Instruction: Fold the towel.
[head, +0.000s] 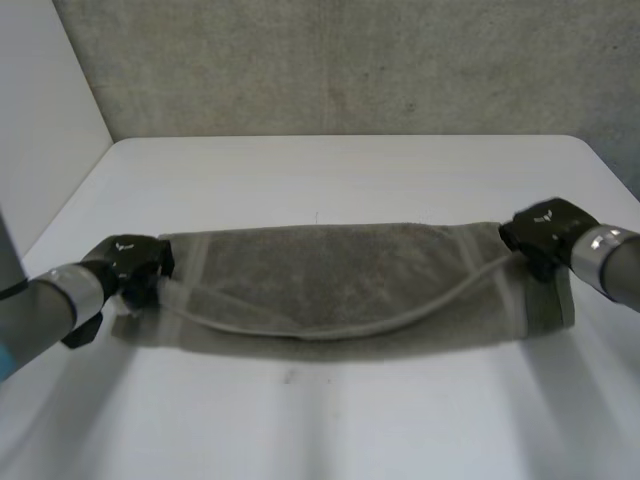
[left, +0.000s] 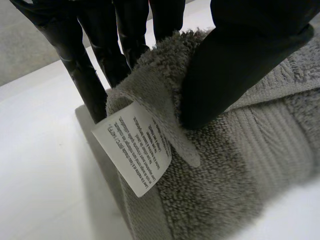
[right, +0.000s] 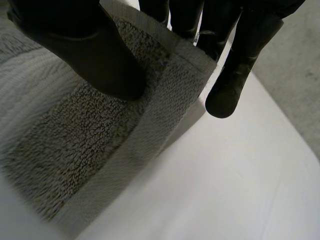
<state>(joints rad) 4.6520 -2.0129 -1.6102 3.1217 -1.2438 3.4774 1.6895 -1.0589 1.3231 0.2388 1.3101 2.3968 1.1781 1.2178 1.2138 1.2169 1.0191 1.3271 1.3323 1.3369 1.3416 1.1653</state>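
White worktop, grey towel: my left hand and right hand each pinch an end corner; I should lift both evenly.

Item 1 — sewn-in label: white, rectangular, stitched into the hem at a corner of the grey towel. It hangs free over the towel's edge, just beside the thumb of the left hand. Several lines of small dark print run across it, but the letters are too fine to read.

Item 2 — emblem: a small white mark on the back of the left hand, with a like one on the right hand, seen in the head view. Its shape is unclear and no lettering is legible.
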